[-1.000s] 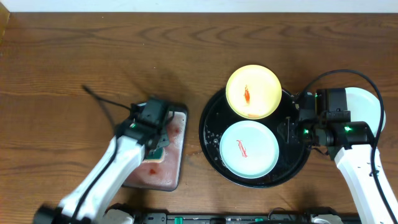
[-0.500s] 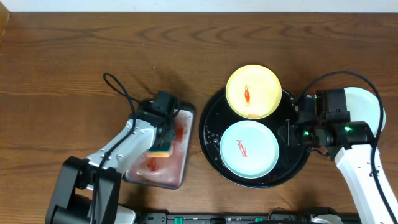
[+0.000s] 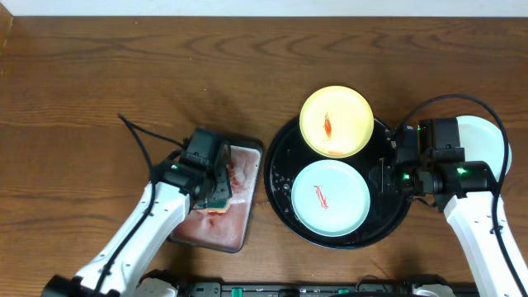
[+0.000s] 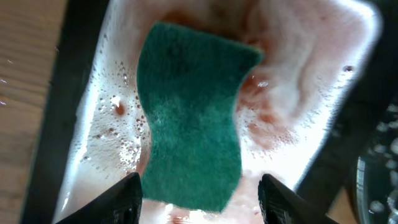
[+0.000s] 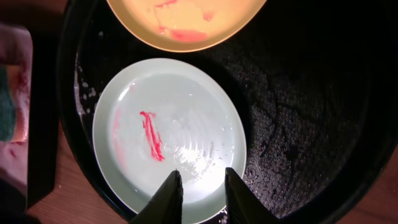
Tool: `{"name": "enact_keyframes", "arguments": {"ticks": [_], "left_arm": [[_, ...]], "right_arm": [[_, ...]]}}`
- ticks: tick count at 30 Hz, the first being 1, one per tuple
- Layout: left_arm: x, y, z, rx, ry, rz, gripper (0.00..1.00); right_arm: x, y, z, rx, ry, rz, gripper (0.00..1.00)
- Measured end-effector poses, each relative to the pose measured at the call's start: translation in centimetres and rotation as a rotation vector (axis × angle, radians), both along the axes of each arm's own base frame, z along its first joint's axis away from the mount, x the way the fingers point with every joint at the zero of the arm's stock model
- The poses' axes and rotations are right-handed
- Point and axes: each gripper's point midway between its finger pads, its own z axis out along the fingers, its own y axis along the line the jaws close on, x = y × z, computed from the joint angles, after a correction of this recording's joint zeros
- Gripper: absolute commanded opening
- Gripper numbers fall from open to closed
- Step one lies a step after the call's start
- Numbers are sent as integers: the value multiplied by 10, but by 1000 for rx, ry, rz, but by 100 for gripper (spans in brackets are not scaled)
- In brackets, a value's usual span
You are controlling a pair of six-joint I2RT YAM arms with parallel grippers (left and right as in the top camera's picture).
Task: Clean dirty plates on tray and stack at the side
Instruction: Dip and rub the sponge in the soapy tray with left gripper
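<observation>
on the black tray (image 3: 279, 165), two plates just beside each other: a yellow plate (image 3: 346, 115) at the far side, overlapping the rim, and a mint plate (image 3: 338, 210) toward the front, each with a red smear. off the tray to the right, a third plate (image 3: 481, 139), pale and mostly hidden under the right arm. right gripper (image 5: 200, 183) over the mint plate's edge, fingers parted by a narrow gap (touching the plate or not, impossible to tell). left gripper (image 4: 200, 183) spread wide over the grey tray (image 3: 238, 231), with the teal sponge (image 4: 189, 124) lying unclamped in pinkish foam between the fingers.
</observation>
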Motion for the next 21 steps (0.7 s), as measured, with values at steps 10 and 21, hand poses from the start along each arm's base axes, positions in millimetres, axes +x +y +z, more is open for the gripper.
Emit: {"name": "enact_keyframes", "arguments": {"ticks": [10,21], "left_arm": [[-8,-7,-55,-38,73,21,8],[-14,-1,-20,-79,53,36,37]], "right_arm": [[-1,0,0,0,3,0,21],[-1,0,0,0,5,0,21]]}}
